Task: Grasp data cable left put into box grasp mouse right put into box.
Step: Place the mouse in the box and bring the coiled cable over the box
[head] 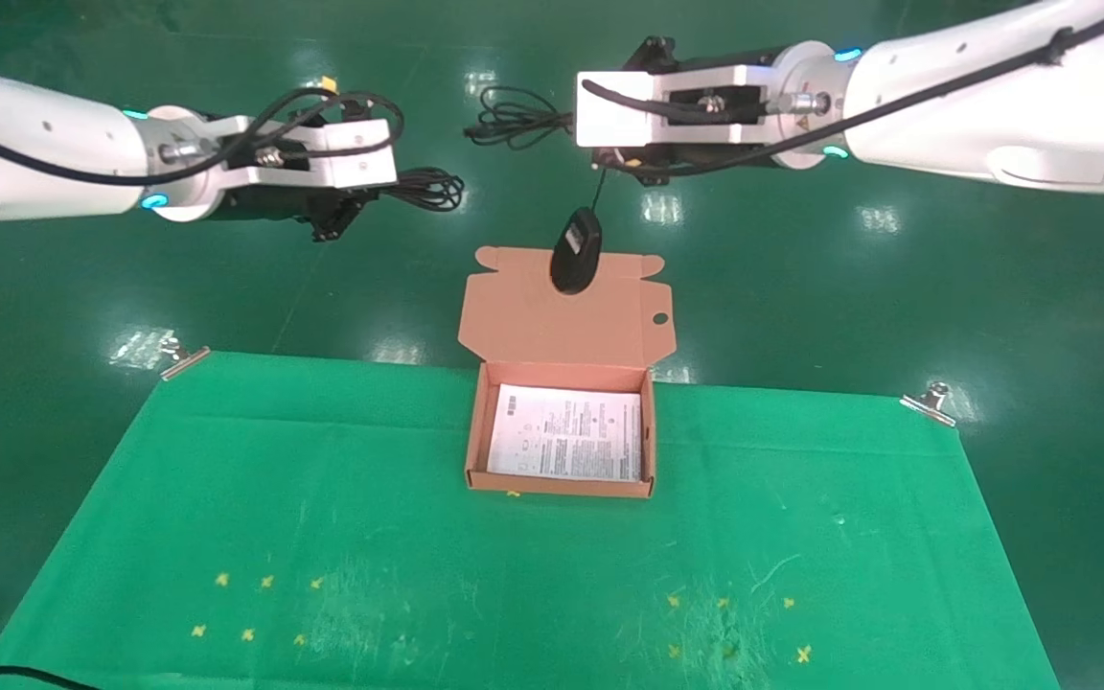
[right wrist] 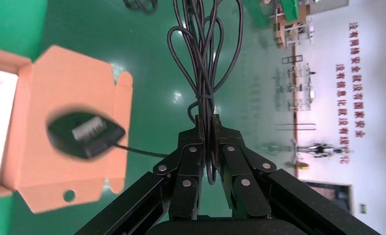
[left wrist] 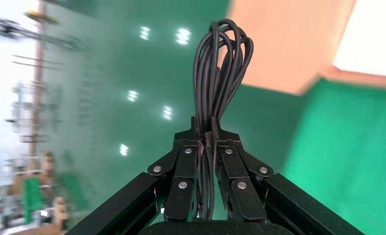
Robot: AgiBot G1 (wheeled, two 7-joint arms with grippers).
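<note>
Black oval mouse [head: 577,251] dangling by its cord [right wrist: 204,58] above the open lid of the salmon box [head: 475,422], long axis near vertical — cord bundle pinched in right gripper [right wrist: 208,134] jaws. Coiled data cable [left wrist: 220,68] clamped in left gripper [left wrist: 208,142], held aloft — green counter [head: 274,479] open around box.

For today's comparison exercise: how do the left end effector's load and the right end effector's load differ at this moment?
The left end effector clamps the data cable itself, a thick tied bundle; the right end effector clamps only the thin coiled cord, not the mouse. The data cable sticks out from its fingers; the mouse dangles below on its cord, over the box lid. Both are black and held in the air.
</note>
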